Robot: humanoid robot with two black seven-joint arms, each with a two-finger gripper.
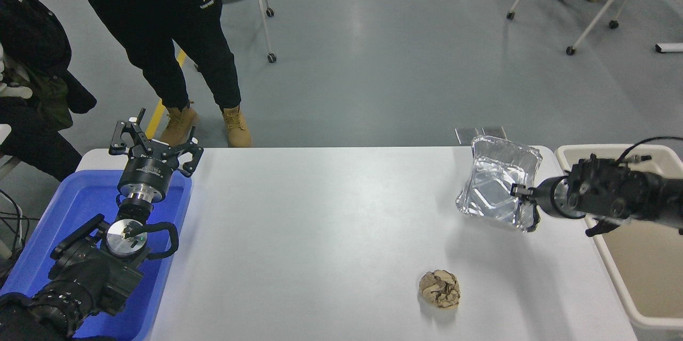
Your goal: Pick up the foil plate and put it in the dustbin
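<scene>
The shiny silver foil plate (493,183) hangs tilted in the air above the table's right end, its open side facing the camera. My right gripper (525,205) is shut on the plate's near right rim and holds it up. The beige dustbin (640,271) stands just off the table's right edge, to the right of the plate and under my right arm. My left gripper (155,143) is open and parked at the lower left over the blue tray.
A crumpled brown paper ball (439,288) lies on the white table (320,234) near the front right. A shallow blue tray (80,207) sits at the left end. A person (160,37) stands beyond the far left edge. Chairs stand on the floor behind.
</scene>
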